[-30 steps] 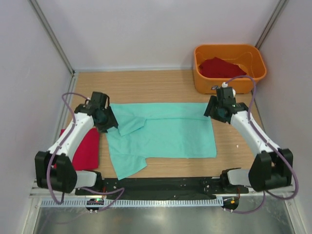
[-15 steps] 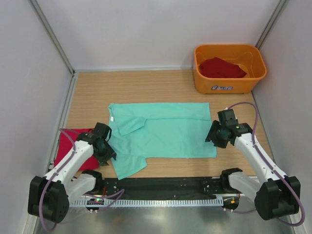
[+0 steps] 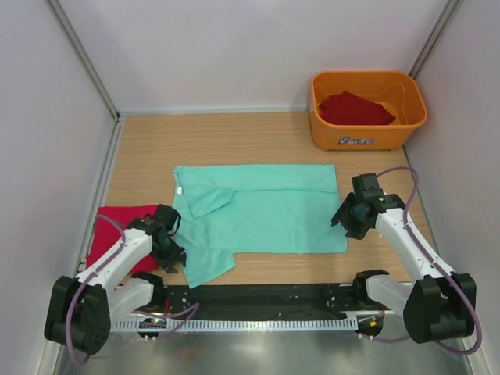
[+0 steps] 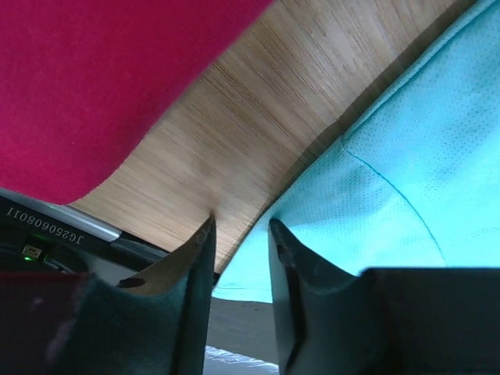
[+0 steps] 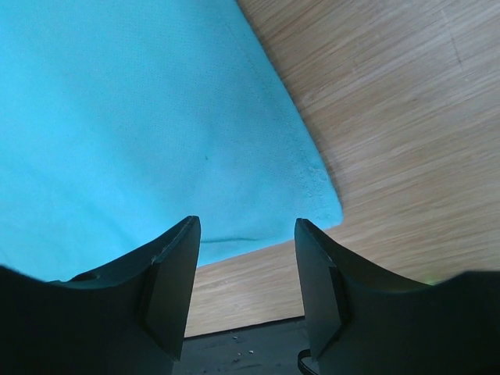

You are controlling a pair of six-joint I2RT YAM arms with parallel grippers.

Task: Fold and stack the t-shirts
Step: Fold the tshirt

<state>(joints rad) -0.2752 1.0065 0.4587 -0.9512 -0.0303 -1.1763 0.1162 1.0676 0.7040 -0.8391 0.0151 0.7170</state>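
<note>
The mint-green t-shirt [image 3: 266, 207] lies spread flat on the wooden table [image 3: 234, 141], with a gripper at each near corner. The left gripper [image 4: 241, 230] has its fingers a narrow gap apart, astride the shirt's near-left edge and clamping nothing. The right gripper [image 5: 246, 226] stands wider, one finger on each side of the near-right corner, and also holds nothing. A red t-shirt [image 3: 117, 234] lies just left of the left arm. At the far right, a second red t-shirt [image 3: 353, 109] sits in the orange tub [image 3: 324, 133].
</note>
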